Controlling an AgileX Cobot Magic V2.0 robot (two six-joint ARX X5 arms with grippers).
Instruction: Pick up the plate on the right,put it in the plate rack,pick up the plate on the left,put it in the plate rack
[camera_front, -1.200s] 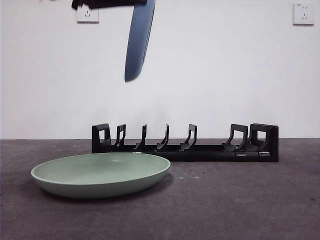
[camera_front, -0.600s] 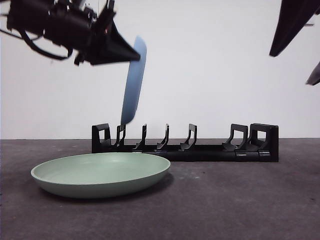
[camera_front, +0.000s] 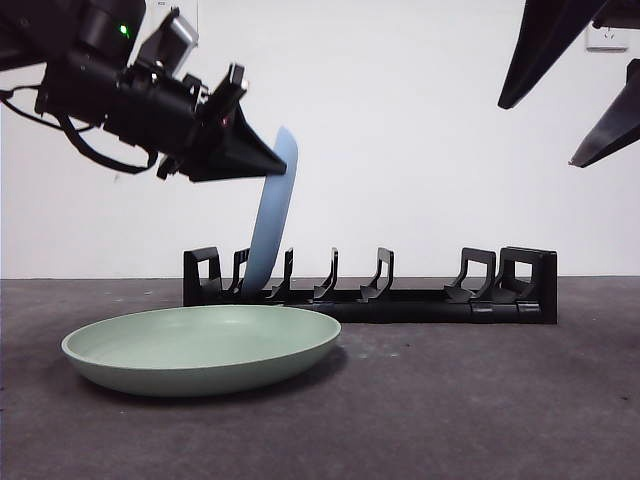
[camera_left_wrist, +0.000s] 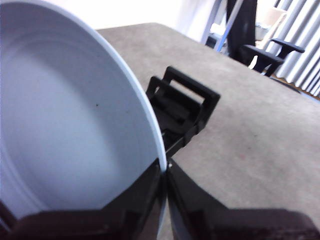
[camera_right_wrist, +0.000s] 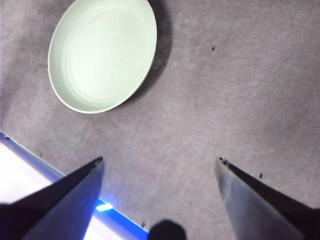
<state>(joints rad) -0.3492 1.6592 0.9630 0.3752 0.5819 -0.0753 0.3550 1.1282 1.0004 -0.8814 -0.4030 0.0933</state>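
Observation:
My left gripper comes in from the upper left of the front view, shut on the top rim of a pale blue plate. The plate hangs almost upright, its lower edge down among the dividers at the left end of the black plate rack. The left wrist view shows both jaws pinching the blue plate at its rim, with the rack's end just beyond my left gripper. A pale green plate lies flat in front of the rack's left half. My right gripper hangs open high at the right.
In the right wrist view the green plate lies on the grey table far below my open right gripper, and the table's lit edge runs close by. A white wall stands behind the rack.
The left gripper has brought the blue plate down from high above until its lower edge reaches the rack's left dividers. The right gripper has come into the front view at the upper right.

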